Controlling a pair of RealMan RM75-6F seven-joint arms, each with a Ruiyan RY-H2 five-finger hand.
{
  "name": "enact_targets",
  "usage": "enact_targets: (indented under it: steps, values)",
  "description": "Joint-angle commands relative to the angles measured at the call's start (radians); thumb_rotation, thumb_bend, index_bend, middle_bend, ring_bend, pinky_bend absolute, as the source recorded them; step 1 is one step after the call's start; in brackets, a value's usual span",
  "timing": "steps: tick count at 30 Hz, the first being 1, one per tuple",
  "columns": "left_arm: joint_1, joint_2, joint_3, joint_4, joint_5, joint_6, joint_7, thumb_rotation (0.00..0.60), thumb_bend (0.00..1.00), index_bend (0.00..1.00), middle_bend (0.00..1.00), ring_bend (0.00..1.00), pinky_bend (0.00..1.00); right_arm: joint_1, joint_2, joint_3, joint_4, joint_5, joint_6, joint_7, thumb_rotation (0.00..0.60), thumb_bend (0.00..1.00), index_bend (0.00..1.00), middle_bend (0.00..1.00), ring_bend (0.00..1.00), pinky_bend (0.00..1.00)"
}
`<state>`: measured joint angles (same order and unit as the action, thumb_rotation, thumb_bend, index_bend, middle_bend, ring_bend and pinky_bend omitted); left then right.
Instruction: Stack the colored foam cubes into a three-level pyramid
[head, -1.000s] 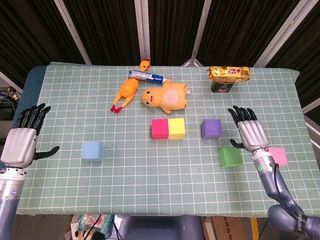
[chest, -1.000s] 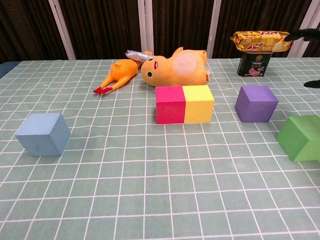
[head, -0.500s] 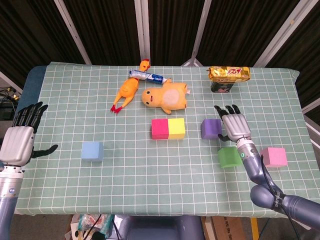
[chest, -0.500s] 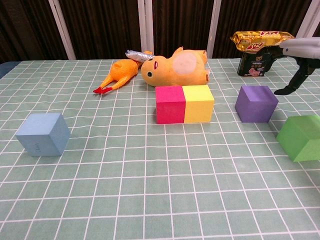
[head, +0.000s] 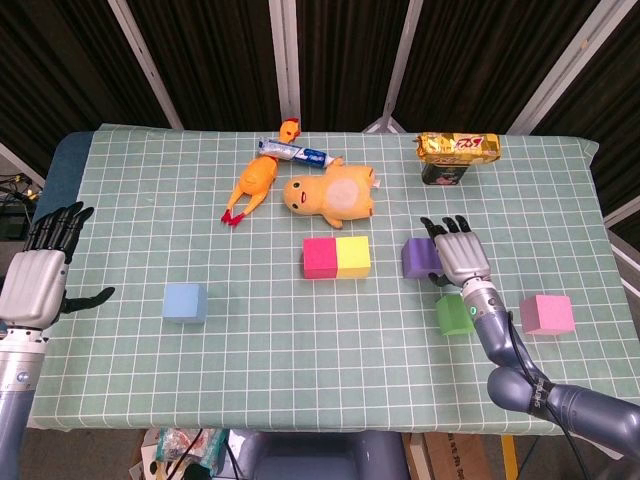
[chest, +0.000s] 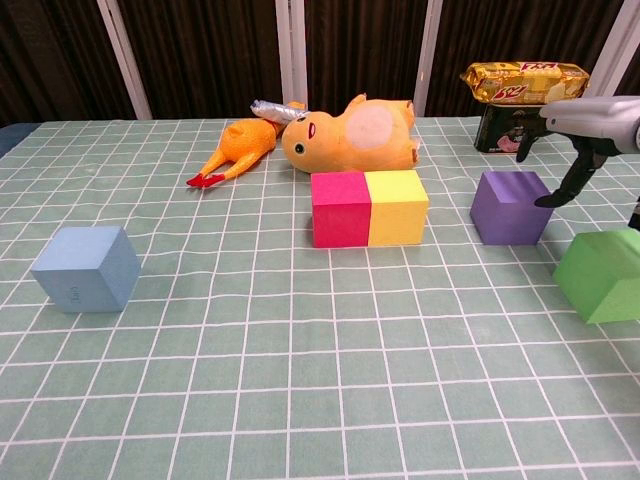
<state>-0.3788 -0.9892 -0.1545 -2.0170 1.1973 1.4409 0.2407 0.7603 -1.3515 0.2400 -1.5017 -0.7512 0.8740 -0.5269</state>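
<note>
The right hand (head: 460, 258) hangs just over the purple cube (head: 419, 257) with its fingers spread, holding nothing; the green cube (head: 456, 315) sits just beside it; the pink cube (head: 547, 313) lies further right; the magenta cube (head: 320, 257) and yellow cube (head: 353, 256) touch side by side; the blue cube (head: 185, 302) sits alone; the left hand (head: 38, 283) waits open at the table (head: 300, 360) edge.

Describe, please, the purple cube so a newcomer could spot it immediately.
Start at the magenta cube and yellow cube touching mid-table. Further right stands the purple cube, alone, beside the right robot hand. It is the only purple block; the green cube lies nearer the front edge.
</note>
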Motion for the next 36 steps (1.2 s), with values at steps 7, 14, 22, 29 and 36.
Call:
enact_targets:
  steps: [7,14,22,29,36]
  values:
    - [0.006,0.005,-0.009,-0.001,-0.003,-0.014,-0.009,0.6,0.11,0.0,0.02,0.0,0.0,0.025,-0.015,-0.019,0.001,0.053,0.008,-0.027,0.6,0.29,0.0,0.24,0.1,0.0]
    - [0.012,0.01,-0.021,0.003,-0.005,-0.022,-0.019,0.6,0.11,0.0,0.02,0.0,0.0,0.045,-0.032,-0.027,0.026,0.093,0.012,-0.029,0.6,0.29,0.0,0.24,0.1,0.0]
    - [0.015,0.01,-0.029,0.007,-0.005,-0.032,-0.027,0.6,0.11,0.0,0.02,0.0,0.0,0.057,-0.054,-0.032,0.046,0.096,0.018,-0.015,0.6,0.29,0.0,0.23,0.1,0.0]
    - [0.019,0.012,-0.036,0.007,-0.005,-0.036,-0.034,0.6,0.11,0.0,0.02,0.0,0.0,0.066,-0.071,-0.04,0.067,0.095,0.02,-0.013,0.6,0.29,0.0,0.24,0.11,0.0]
    - [0.023,0.015,-0.043,0.007,-0.003,-0.038,-0.045,0.6,0.11,0.0,0.02,0.0,0.0,0.075,-0.086,-0.045,0.087,0.103,0.024,-0.016,0.6,0.29,0.0,0.28,0.13,0.0]
